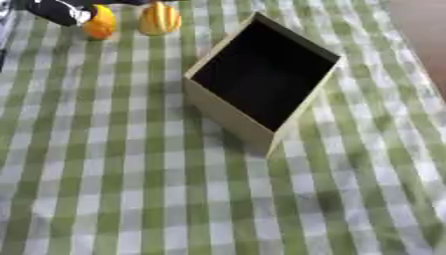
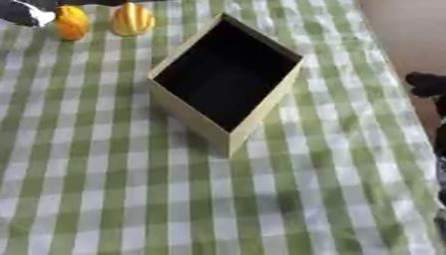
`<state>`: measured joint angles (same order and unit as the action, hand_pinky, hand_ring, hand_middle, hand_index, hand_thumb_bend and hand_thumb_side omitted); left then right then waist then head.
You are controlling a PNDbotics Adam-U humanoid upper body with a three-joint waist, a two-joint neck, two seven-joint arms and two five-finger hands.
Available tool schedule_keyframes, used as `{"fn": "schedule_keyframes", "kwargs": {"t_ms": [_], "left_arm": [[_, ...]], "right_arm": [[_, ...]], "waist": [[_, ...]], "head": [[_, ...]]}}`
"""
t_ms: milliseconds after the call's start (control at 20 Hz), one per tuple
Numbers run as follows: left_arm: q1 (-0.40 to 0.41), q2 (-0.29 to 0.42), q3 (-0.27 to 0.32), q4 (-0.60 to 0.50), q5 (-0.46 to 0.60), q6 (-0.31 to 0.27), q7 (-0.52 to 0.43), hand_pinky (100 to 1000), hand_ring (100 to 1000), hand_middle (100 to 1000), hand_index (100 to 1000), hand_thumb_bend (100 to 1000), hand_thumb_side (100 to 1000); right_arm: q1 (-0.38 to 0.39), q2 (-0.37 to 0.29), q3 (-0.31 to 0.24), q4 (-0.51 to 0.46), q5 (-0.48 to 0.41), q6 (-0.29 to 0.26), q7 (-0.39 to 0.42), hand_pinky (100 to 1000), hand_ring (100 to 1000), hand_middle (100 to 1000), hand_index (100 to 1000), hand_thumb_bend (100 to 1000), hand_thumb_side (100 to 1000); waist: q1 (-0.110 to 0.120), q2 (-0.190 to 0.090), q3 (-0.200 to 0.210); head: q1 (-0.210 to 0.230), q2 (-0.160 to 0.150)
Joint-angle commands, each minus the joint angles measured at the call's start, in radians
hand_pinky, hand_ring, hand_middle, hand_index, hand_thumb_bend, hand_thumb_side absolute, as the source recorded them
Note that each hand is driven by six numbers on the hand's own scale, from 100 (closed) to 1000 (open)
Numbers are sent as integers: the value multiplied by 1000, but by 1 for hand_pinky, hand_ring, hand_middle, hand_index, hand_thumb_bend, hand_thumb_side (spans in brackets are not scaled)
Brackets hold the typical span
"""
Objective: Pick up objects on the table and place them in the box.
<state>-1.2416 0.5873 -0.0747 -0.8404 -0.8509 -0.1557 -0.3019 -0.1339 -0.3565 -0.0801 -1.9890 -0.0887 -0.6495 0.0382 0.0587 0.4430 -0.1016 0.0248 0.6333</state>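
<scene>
A cream box (image 1: 228,110) with a dark inside stands open at the middle of the checked table, turned at an angle. Nothing shows inside it. At the far left lie an orange round object (image 1: 100,23) and, to its right, a yellow ribbed object (image 1: 160,19). My left hand (image 1: 54,11), black with a pale patch, comes in at the top left corner and is raised above the table near the orange object's left side; its grip is hidden. My right hand (image 2: 427,83) shows as a dark shape at the right edge, off the table.
A green and white checked cloth (image 1: 122,189) covers the table. The table's right edge (image 2: 392,74) runs down the right side, with brown floor beyond it.
</scene>
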Motion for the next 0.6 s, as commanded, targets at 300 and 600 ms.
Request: {"fn": "schedule_keyframes", "kwargs": {"t_ms": [300,600], "left_arm": [[-45,8,43,16,-127,90,77,803,845,825,921,387,100],[-59,6,57,35,-171,153,121,799,843,823,920,385,100]], "right_arm": [[-24,-6,6,-11,12,7,14,862,773,619,779,100,540],[-40,3,12,-11,20,12,21,863,773,617,777,100,541]], "waist": [[9,4,-20],[21,32,-38]], "head": [[29,-35],[54,-51]]}}
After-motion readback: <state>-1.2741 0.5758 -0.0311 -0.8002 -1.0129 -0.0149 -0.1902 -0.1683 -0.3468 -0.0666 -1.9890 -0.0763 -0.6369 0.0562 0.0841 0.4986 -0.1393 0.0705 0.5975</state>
